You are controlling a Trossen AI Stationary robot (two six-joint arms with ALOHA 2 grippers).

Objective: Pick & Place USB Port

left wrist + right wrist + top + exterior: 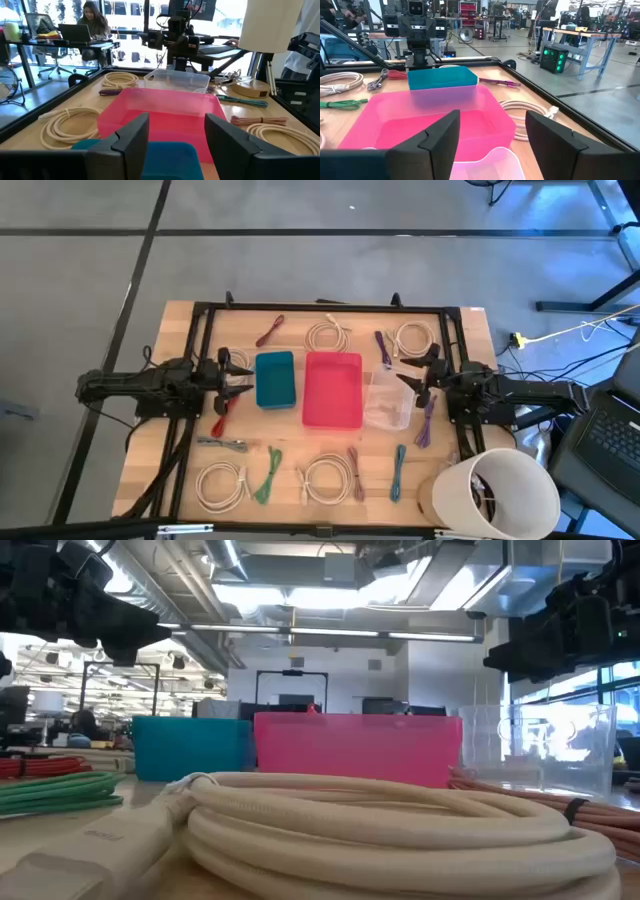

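Left end effector [243,380] hovering at 9 o'clock of table [180,320], fingers apart, holding nothing, facing teal bin [275,379]. Right end effector [410,377] hovering at 3 o'clock over clear bin [390,402], fingers apart, empty. Pink bin [332,389] sitting at centre. USB cables lying coiled and bundled around bins: cream coil [327,335] at 12 o'clock, cream coil [326,478] at 6 o'clock. Judging cables light, floppy, smooth-jacketed; coil likely sagging. Best hold: across bunched, tied middle, not rigid plug end.

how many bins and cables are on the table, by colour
Bins: 3 – teal bin, pink bin, clear bin
White cable coils: 5
Purple cables: 3
Red cables: 2
Green cables: 1
Teal cables: 1
Grey cables: 1
Total: 16
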